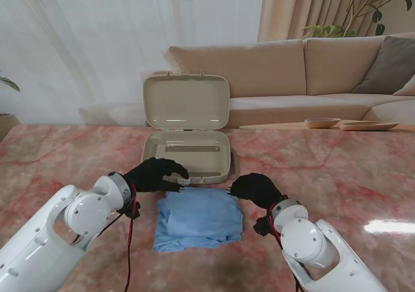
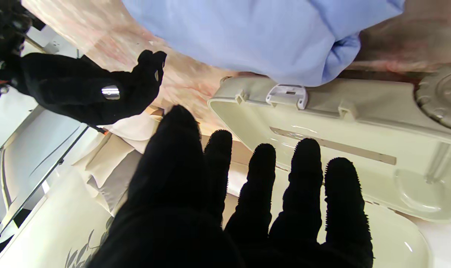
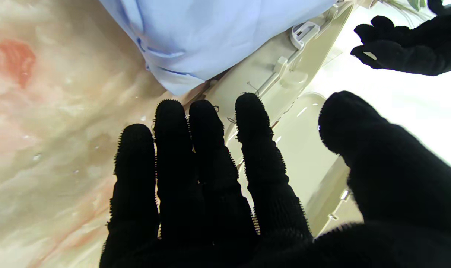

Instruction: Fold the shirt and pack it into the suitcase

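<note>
Shirt (image 1: 199, 218) lies folded between the 2 hands, just short of the open suitcase (image 1: 187, 150) beyond their fingertips. Left hand (image 1: 155, 174) and right hand (image 1: 255, 188) both hang slack, holding nothing. Folding looks done; next, each must grasp an edge and lift it in.

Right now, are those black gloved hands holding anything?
Nothing. The left hand and right hand hover open at the far corners of the folded blue shirt, fingers spread.
</note>
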Controlling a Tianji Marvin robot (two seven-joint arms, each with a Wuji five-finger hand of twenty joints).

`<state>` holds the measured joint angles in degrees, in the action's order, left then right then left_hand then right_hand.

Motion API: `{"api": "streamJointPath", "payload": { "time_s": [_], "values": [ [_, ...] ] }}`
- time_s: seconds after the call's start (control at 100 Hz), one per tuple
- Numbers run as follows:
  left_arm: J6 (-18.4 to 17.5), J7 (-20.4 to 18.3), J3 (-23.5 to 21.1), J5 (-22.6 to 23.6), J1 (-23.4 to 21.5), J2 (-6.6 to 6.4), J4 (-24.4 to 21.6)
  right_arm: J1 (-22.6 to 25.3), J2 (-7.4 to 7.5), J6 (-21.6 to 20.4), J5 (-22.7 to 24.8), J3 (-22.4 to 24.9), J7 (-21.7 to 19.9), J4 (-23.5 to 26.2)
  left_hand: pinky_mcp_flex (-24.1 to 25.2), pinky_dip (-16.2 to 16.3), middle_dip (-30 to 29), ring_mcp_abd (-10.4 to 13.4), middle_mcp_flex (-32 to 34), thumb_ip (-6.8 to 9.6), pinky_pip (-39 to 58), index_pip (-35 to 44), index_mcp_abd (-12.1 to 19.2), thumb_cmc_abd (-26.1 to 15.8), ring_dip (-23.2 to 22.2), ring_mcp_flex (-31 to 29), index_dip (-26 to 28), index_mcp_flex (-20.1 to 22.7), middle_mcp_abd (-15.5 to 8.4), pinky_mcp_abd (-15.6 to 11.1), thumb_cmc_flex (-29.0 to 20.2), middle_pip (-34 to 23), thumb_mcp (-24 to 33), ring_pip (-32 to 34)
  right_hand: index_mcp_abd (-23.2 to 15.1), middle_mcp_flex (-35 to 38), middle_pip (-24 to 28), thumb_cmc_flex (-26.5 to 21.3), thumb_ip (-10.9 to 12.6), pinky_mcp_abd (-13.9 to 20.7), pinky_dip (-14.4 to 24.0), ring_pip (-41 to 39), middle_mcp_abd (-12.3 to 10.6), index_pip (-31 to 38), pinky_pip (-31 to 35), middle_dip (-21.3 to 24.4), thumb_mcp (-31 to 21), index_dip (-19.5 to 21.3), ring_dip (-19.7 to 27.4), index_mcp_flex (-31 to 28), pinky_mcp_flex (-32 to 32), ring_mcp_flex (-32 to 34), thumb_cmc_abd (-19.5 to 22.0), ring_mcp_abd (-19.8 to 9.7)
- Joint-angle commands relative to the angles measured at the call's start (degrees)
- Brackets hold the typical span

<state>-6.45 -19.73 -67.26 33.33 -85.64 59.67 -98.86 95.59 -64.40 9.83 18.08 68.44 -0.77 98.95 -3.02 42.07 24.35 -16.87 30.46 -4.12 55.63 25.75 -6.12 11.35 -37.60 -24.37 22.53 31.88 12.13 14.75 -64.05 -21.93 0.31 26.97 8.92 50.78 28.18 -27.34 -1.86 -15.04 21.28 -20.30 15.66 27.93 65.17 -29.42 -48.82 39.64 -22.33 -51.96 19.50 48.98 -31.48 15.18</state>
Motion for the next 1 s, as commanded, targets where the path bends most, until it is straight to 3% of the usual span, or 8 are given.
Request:
{"api": "streamJointPath", "payload": {
  "time_s": [0.0,0.36,0.39,0.42,0.45,0.47,0.5,0.99],
  "values": [
    [0.6,2.1,0.3,0.9,-2.3,0.07,-0.6,0.8,-0.58,-0.6,0.5,-0.9,0.0,0.3,1.2,0.0,-0.8,-1.9,0.2,0.68,-1.7,-1.6,-1.1,-3.0,-0.1,1.8,-0.6,1.4,0.8,1.1,1.5,1.7,-2.3,-1.9,0.5,-2.4,-0.4,1.0,0.8,1.0,0.0,0.8,0.0,-1.1,-1.3,1.0,-2.1,0.1,0.3,2.6,-1.3,-2.0,-2.7,-0.2],
    [2.6,15.6,1.3,5.7,-8.1,2.15,-0.9,0.8,-0.47,-3.6,6.8,-4.6,2.9,-0.9,3.3,0.5,-1.0,-2.6,-1.7,0.51,-3.8,-5.6,-2.6,-6.4,0.1,3.7,-1.5,0.8,2.1,1.9,7.4,4.1,-2.9,-3.4,3.0,-15.7,0.0,2.0,-1.2,4.9,-0.5,4.5,-0.4,-7.4,-8.2,2.2,-6.1,-0.5,2.5,12.1,-8.1,-13.5,-11.1,-2.4],
    [2.4,16.1,1.4,5.9,-8.2,2.22,-0.6,0.7,-0.38,-3.7,7.6,-4.9,2.9,-1.1,3.5,0.5,-0.9,-2.6,-1.8,0.49,-4.0,-5.8,-2.8,-6.2,0.2,3.9,-1.5,0.6,2.1,1.8,7.6,4.2,-3.0,-3.5,3.2,-16.5,0.3,1.9,-1.4,23.2,4.8,4.4,-0.4,-8.1,-5.8,2.5,-5.9,-0.5,2.8,12.5,11.1,-14.2,-11.4,-2.6],
    [2.1,16.4,1.5,6.2,-8.2,2.24,-0.3,0.5,-0.31,-3.8,8.3,-5.2,2.9,-1.3,3.7,0.5,-0.8,-2.5,-1.9,0.50,-4.3,-6.0,-2.9,-6.1,0.2,4.0,-1.5,0.4,2.0,1.7,7.9,4.1,-3.0,-3.6,3.2,-17.2,0.4,1.9,-1.5,9.7,2.3,4.3,-0.4,-8.6,-18.2,2.8,-5.7,-0.3,3.0,12.9,2.2,-14.7,-11.7,-2.7],
    [1.9,16.5,1.6,6.4,-8.3,2.22,-0.1,0.4,-0.27,-3.9,8.8,-5.5,3.1,-1.5,3.8,0.5,-0.7,-2.5,-1.9,0.48,-4.4,-6.2,-3.2,-6.1,0.2,3.9,-1.5,0.0,2.0,1.8,8.2,4.1,-3.0,-3.6,3.3,-18.0,0.4,1.9,-1.6,17.3,8.9,4.4,-0.5,-9.0,-16.7,3.0,-5.4,-0.3,3.2,13.4,8.5,-15.4,-11.9,-2.9],
    [1.8,16.5,1.7,6.6,-8.3,2.19,0.0,0.3,-0.27,-3.9,9.1,-5.7,3.2,-1.6,3.8,0.5,-0.7,-2.4,-2.0,0.47,-4.5,-6.4,-3.4,-6.0,0.2,4.0,-1.5,-0.2,2.0,1.7,8.4,4.1,-3.0,-3.7,3.4,-18.5,0.4,2.0,-1.7,8.0,6.9,4.5,-0.4,-9.4,-24.5,3.1,-5.3,-0.3,3.3,13.8,0.4,-15.8,-11.9,-2.9],
    [1.6,16.3,1.8,6.6,-8.4,2.13,0.1,0.2,-0.28,-4.1,9.5,-6.1,3.5,-1.8,4.0,0.5,-0.6,-2.3,-2.4,0.49,-4.7,-6.6,-3.5,-5.9,0.3,4.4,-1.5,-0.5,2.0,1.6,8.6,4.2,-3.0,-3.9,3.5,-19.3,0.3,2.0,-1.8,5.0,7.1,4.6,-0.5,-9.8,-25.8,3.2,-5.0,-0.4,3.4,14.3,-3.8,-16.5,-12.1,-3.1],
    [2.0,15.6,3.2,11.0,-10.8,1.40,0.0,-0.7,-0.50,-4.5,14.9,-10.1,7.5,-3.9,5.6,-1.4,-0.7,-2.1,-7.1,0.79,-9.0,-13.9,-9.1,-2.8,1.3,7.8,-3.4,-5.3,2.7,-0.3,10.3,5.5,-2.5,-5.8,5.0,-26.7,-0.2,3.3,-2.8,6.7,2.9,4.8,0.4,-13.5,-15.7,5.5,-1.8,-0.8,4.6,19.0,-12.9,-22.7,-13.0,-3.3]
  ]
}}
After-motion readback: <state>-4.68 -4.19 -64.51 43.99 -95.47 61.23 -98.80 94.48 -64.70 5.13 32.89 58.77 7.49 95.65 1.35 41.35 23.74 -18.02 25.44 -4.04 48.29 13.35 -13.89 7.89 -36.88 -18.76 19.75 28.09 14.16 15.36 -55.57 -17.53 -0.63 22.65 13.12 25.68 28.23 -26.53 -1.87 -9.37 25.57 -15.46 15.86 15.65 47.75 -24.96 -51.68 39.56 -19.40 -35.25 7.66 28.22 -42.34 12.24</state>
